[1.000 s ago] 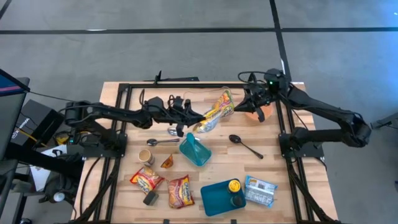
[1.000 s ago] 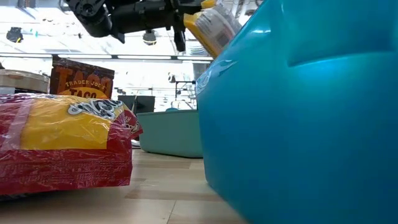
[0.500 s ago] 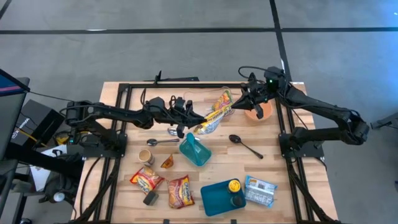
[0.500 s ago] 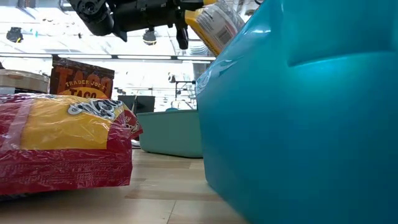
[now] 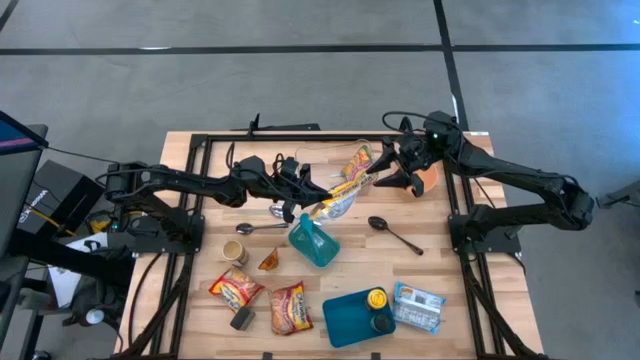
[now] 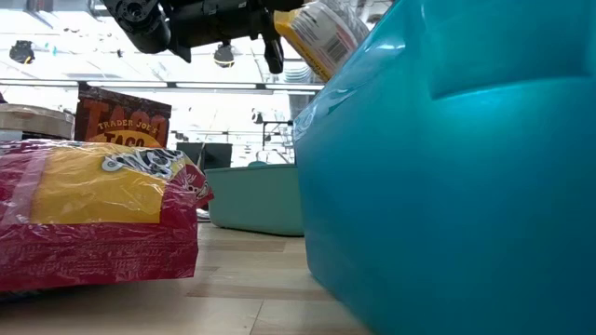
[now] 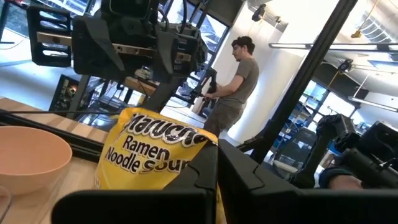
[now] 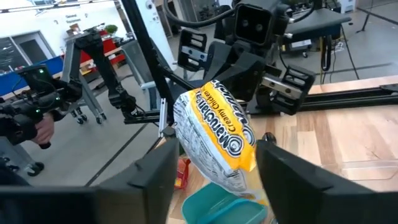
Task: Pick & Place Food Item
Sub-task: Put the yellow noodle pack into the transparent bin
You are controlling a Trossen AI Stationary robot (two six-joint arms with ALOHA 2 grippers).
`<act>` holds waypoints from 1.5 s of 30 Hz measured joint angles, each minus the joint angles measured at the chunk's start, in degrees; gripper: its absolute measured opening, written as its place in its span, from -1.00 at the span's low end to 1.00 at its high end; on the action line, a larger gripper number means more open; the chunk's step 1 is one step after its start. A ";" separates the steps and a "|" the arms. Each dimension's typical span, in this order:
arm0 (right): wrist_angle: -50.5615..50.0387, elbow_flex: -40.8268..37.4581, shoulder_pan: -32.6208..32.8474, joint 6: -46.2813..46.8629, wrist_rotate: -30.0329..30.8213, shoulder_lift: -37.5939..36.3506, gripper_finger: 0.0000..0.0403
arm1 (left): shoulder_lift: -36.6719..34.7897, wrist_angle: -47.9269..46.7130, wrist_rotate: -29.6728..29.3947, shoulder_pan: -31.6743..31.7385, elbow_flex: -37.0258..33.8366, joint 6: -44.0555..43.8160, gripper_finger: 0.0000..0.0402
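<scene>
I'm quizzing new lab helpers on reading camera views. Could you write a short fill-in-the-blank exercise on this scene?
1. The left gripper is shut on a yellow packet of ramen ____.
2. The right gripper, facing the packet, is ____.
3. The orange bowl sits under the ____ arm.
4. The black spoon lies on the ____.

Missing words: noodles; open; right; table

Robotics lab or workshop. Wooden desk (image 5: 340,255) in a black metal frame (image 5: 200,145) on bare grey concrete floor (image 5: 300,70) with dark floor lines. Beyond it, more metal frames and rigs (image 8: 99,68), ceiling lights (image 6: 222,54), big windows, and a person (image 7: 233,81) standing at equipment.
</scene>
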 joint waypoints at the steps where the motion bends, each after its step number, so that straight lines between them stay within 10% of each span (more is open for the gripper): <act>1: 0.00 0.00 0.25 -0.14 0.11 0.01 0.12 | 0.01 0.00 0.00 0.00 0.00 0.00 -1.00; 28: 9.48 -0.02 6.23 3.21 -1.28 10.36 0.31 | 0.00 0.00 0.00 -1.31 -0.01 -0.33 -1.00; 45: 8.98 -0.02 6.01 3.93 -1.06 10.34 -0.58 | 0.00 -0.02 -0.02 -1.31 -0.02 -0.33 -1.00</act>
